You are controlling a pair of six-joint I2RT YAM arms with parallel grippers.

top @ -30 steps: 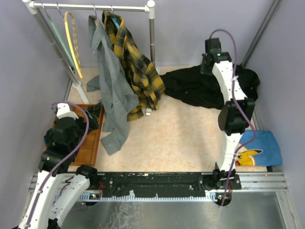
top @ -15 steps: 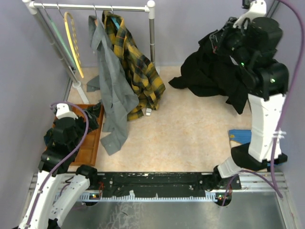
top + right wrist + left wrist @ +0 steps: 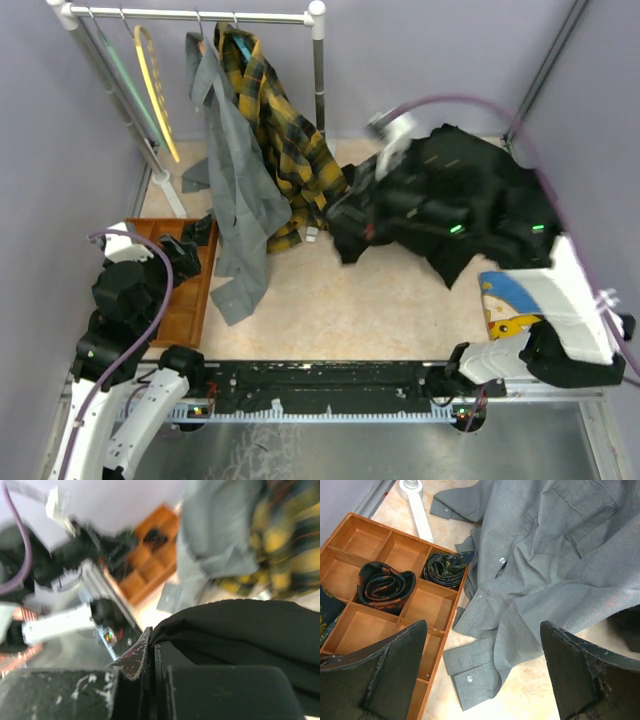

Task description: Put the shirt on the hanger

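Black shirt (image 3: 465, 155) sits bunched at the table's (image 3: 370, 300) right-centre, held by the R arm, which is motion-blurred in the top view. We can't tell whether its lower tip touches the table. In the wrist view the R gripper (image 3: 152, 645) has its jaws pressed together on a fold of the shirt's edge, w/ the rest of the fabric spreading off to the right. The hanger (image 3: 157, 100) is well apart from it, hooked on the rail (image 3: 190, 15) at far left, w/ nothing on it. Next along the rail hang a grey shirt (image 3: 235, 190) and a plaid shirt (image 3: 280, 130). The L gripper (image 3: 482, 675) is spread wide w/ nothing between the fingers, above the grey shirt's cuff and the edge of a wooden tray (image 3: 380, 570). At least three of the tray's compartments hold rolled ties (image 3: 385, 585). A blue printed cloth (image 3: 510, 300) lies near the R arm's base.
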